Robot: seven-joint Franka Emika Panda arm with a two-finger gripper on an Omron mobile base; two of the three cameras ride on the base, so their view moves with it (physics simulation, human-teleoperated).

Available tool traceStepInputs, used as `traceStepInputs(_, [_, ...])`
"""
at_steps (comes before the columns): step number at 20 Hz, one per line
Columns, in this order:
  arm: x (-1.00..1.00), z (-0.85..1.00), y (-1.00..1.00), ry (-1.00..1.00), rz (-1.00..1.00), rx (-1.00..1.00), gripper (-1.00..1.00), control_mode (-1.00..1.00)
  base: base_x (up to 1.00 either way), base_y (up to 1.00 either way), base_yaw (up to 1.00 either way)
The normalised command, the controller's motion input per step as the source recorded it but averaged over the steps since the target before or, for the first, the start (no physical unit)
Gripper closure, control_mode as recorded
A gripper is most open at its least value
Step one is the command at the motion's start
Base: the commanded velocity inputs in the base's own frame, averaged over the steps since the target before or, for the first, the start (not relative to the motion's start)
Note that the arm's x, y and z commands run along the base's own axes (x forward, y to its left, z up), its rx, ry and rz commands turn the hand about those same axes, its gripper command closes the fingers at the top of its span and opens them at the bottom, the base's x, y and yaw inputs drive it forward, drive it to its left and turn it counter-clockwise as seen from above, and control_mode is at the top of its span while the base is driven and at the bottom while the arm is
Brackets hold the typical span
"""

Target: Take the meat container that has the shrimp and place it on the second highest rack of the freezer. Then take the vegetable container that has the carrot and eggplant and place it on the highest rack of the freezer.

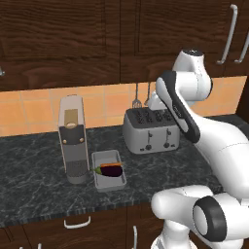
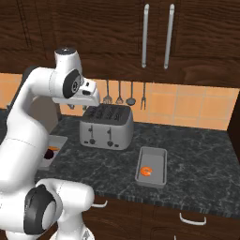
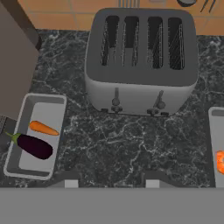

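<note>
The meat container (image 2: 157, 157) is a grey tray on the counter right of the toaster, with the small orange shrimp (image 2: 146, 171) in its near end. In the hand view this container (image 3: 217, 131) and its shrimp (image 3: 221, 162) are cut off by the right edge. The vegetable container (image 1: 105, 158) lies left of the toaster with the purple eggplant (image 1: 111, 170) and the carrot (image 1: 110, 165); it shows as tray (image 3: 43, 109), carrot (image 3: 43, 128) and eggplant (image 3: 34, 146). My gripper (image 3: 109, 179) hangs high over the counter in front of the toaster, open, nothing between its fingertips. The freezer is out of view.
A grey four-slot toaster (image 3: 140, 61) stands between the two trays against the tiled wall. A tall coffee machine (image 1: 73, 138) stands just left of the vegetable tray. Utensils (image 2: 119, 96) hang on the wall, dark cabinets above. Drawers sit under the counter's front edge (image 2: 164, 201).
</note>
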Motion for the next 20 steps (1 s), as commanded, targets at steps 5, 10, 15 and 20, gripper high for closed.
traceStepInputs(5, [-0.32,-0.12,-0.62,0.0,-0.08,0.02,-1.0,-1.0,0.0,0.0,0.0])
traceStepInputs(10, [-0.45,-0.28,-1.0,0.04,-0.34,0.11,-1.0,-1.0,0.0,0.0,0.0])
traceStepInputs(15, [-0.07,-0.35,-1.0,0.05,-0.35,0.16,-1.0,-1.0,0.0,0.0,0.0])
traceStepInputs(20, [-0.01,-0.41,-1.0,0.07,-0.32,0.18,-1.0,-1.0,0.0,0.0,0.0])
